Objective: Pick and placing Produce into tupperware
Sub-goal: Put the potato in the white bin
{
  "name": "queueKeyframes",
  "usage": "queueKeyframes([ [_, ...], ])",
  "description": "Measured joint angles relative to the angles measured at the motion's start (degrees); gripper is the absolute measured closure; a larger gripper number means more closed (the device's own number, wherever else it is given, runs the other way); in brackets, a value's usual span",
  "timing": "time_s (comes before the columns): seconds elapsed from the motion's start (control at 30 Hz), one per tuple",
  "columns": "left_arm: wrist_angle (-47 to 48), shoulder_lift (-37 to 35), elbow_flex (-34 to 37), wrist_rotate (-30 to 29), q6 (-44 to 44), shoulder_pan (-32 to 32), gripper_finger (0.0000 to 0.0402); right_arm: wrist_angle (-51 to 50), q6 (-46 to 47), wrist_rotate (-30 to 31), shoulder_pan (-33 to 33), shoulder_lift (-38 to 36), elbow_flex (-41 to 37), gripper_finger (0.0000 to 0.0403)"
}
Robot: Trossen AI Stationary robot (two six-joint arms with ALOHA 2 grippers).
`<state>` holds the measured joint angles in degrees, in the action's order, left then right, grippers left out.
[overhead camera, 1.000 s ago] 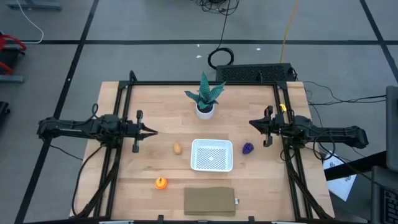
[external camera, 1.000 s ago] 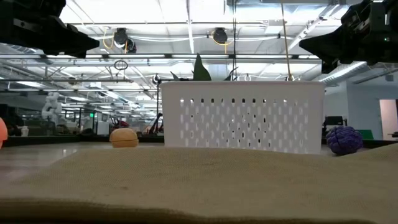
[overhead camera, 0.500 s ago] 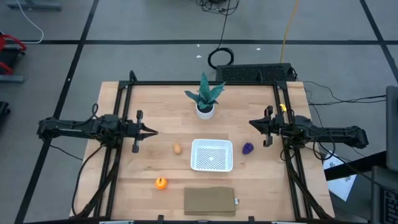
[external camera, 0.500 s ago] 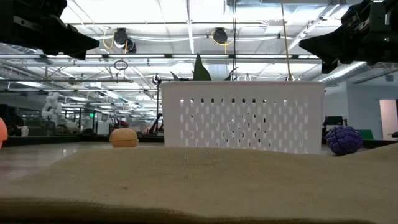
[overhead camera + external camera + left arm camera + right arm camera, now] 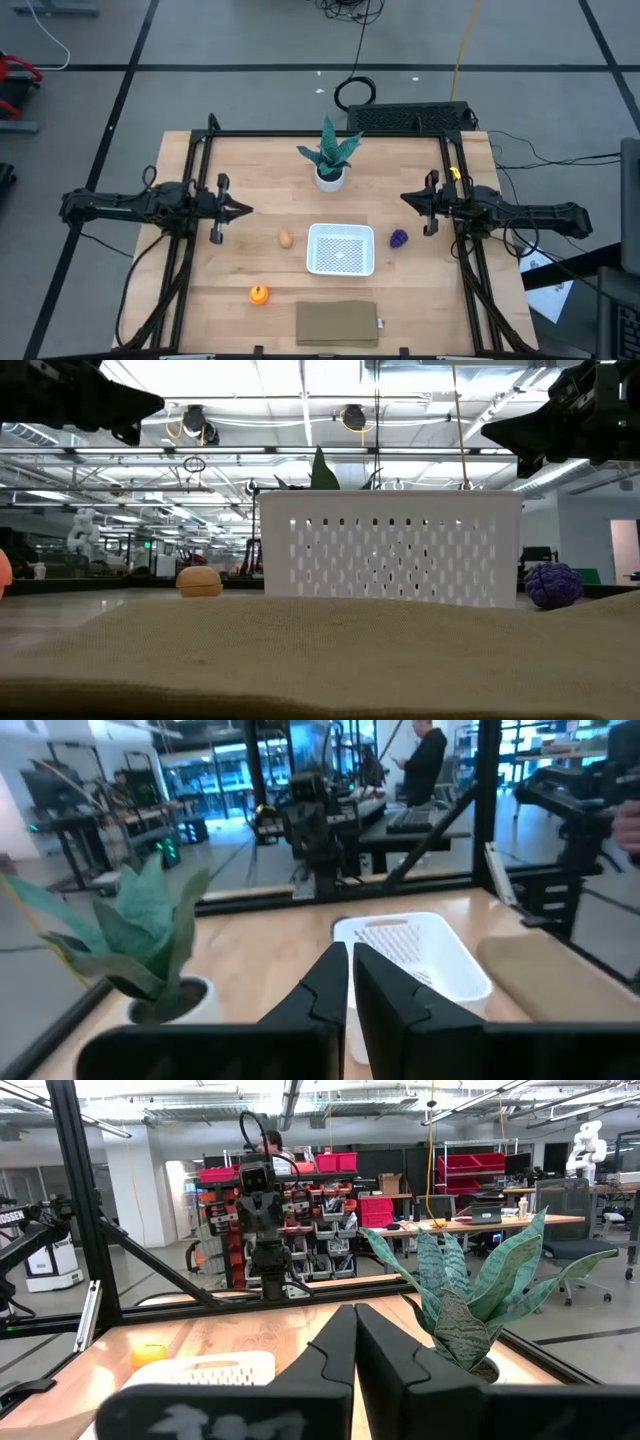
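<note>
The white tupperware (image 5: pixel 341 249) sits near the middle of the wooden table (image 5: pixel 260 160), empty, its dotted mesh floor bare. All three pieces of produce lie outside it: the tan oval one (image 5: pixel 285 238) just to its left, the dark purple one (image 5: pixel 399 238) just to its right, and the bright orange round one (image 5: pixel 259 294) nearer the front edge, left of the flat olive-brown pad (image 5: pixel 338 323). Behind the container stands a green potted plant (image 5: pixel 329 156) (in a small white pot). The left gripper (image 5: pixel 244 210) hovers over the table's left side, well apart from the tan piece, fingers pressed almost together and holding nothing — the right gripper (image 5: pixel 406 199) hangs over the right side, beyond the purple piece, jaws fully closed and likewise empty.
</note>
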<state>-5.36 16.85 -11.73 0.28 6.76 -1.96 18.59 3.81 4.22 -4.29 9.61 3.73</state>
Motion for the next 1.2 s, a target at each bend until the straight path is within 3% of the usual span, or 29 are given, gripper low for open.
queueKeyframes([
  [0.13,-3.0,0.0,0.0,-2.6,1.1,0.0,0.0376,0.0,0.0,0.0,0.0,0.0,0.0,0.0403],
  [0.37,-1.3,1.7,0.0,-9.6,-6.4,0.0,0.0376,0.0,-0.1,0.0,0.0,0.0,0.0,0.0403],
  [0.6,-1.8,9.8,-2.7,-9.4,-5.8,0.0,0.0376,-0.3,0.0,0.0,0.0,0.1,0.0,0.0403],
  [1.2,2.9,31.3,-18.4,-6.8,3.2,0.0,0.0376,-0.1,-0.2,0.0,0.0,0.1,0.0,0.0403],
])
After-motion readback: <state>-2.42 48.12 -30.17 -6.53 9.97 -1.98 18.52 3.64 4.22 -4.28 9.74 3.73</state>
